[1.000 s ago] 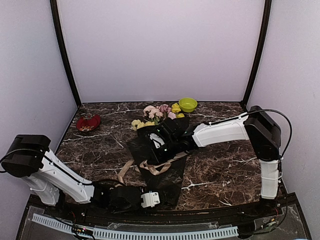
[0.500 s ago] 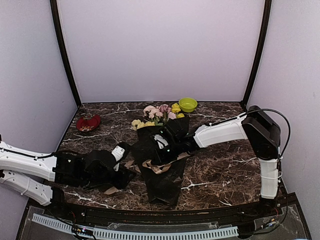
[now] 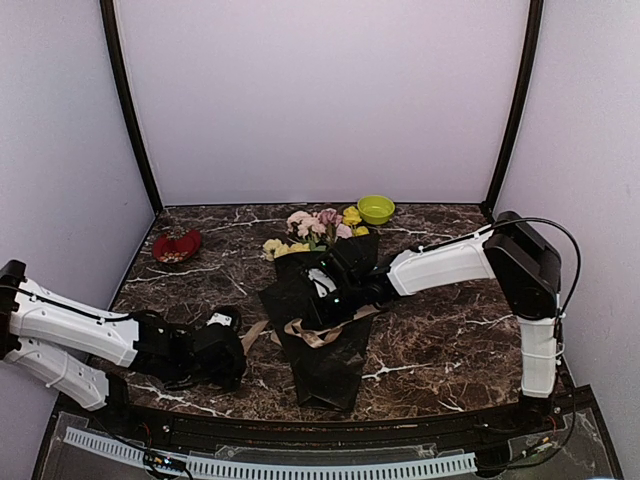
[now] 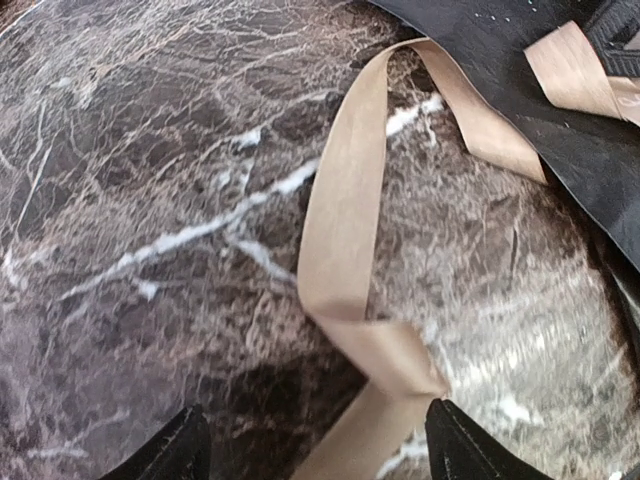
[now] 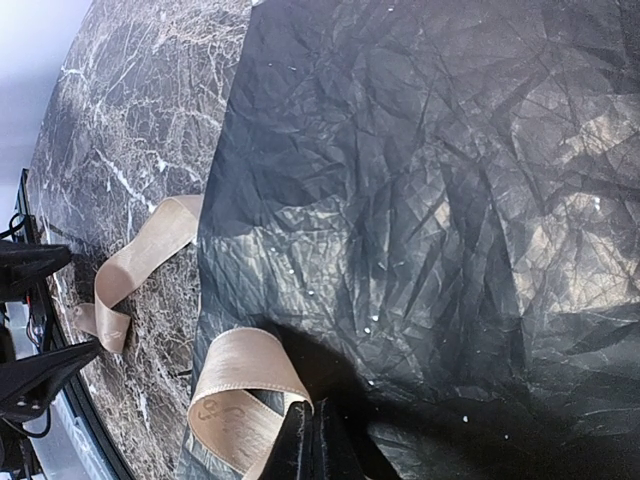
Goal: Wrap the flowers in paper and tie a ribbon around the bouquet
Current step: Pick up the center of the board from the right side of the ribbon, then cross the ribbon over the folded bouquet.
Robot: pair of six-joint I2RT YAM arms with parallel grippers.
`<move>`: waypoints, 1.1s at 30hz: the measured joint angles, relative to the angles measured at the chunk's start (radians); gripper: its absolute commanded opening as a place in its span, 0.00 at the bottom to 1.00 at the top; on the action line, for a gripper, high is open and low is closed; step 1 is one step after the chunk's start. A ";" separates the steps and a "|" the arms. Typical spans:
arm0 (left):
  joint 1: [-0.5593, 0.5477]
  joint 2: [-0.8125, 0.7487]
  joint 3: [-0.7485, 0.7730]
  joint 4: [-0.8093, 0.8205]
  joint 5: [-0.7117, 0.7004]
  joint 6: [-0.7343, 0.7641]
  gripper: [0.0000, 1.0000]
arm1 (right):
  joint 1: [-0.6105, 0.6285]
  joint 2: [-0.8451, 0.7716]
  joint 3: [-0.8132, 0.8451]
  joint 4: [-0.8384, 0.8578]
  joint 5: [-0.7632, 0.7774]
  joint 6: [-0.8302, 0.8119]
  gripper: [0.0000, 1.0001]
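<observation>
Two arms work over the dark, white-veined marbled table (image 3: 450, 340). The left arm (image 3: 80, 325) lies low and stretched rightward along the near edge, and the right arm (image 3: 450, 265) reaches in level from the right toward the centre. The bouquet (image 3: 300, 295) lies mid-table, a cone of black, crinkly, faintly glossy paper (image 3: 325, 365) with its narrow end toward the arms. At the far end, pale pink and yellow flowers (image 3: 315, 225) stick out of the cone. The flat beige ribbon (image 4: 340, 220) crosses the paper in loops, and a creased, folded tail runs onto the bare marble at the left. The left gripper (image 4: 320, 460) hovers over that tail with its fingers spread wide, one either side of it, gripping nothing. The right gripper (image 5: 308, 430) is closed, its tip against a ribbon loop on the paper. Whether it pinches the loop I cannot tell. A green bowl (image 3: 376, 209) sits just behind the flowers. A red dish (image 3: 177, 245) stands far left, its contents unclear.
</observation>
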 measured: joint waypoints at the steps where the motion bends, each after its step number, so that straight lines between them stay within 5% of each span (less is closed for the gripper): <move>1: 0.006 0.019 0.000 0.022 -0.003 0.011 0.75 | 0.000 0.000 0.000 0.000 0.000 0.000 0.00; 5: 0.030 0.088 -0.002 0.117 -0.002 0.050 0.55 | 0.000 0.000 0.000 0.000 0.000 0.001 0.00; 7: 0.039 0.109 -0.009 0.159 0.004 0.060 0.36 | 0.000 0.000 0.000 0.001 0.000 0.001 0.00; 9: 0.044 0.123 -0.021 0.194 0.013 0.076 0.05 | 0.000 0.000 0.000 0.001 0.000 0.002 0.00; 10: 0.046 0.124 -0.022 0.206 0.017 0.079 0.00 | 0.000 0.000 0.000 0.001 0.000 0.002 0.00; 21: 0.019 -0.022 0.032 0.099 -0.039 0.224 0.00 | 0.000 0.000 0.000 0.005 0.000 0.011 0.00; 27: -0.097 -0.085 0.205 0.086 -0.111 0.484 0.00 | -0.011 -0.005 0.000 0.019 -0.019 0.029 0.00; 33: -0.180 -0.080 0.294 0.248 0.041 0.790 0.00 | -0.032 -0.034 0.000 0.035 -0.021 0.044 0.00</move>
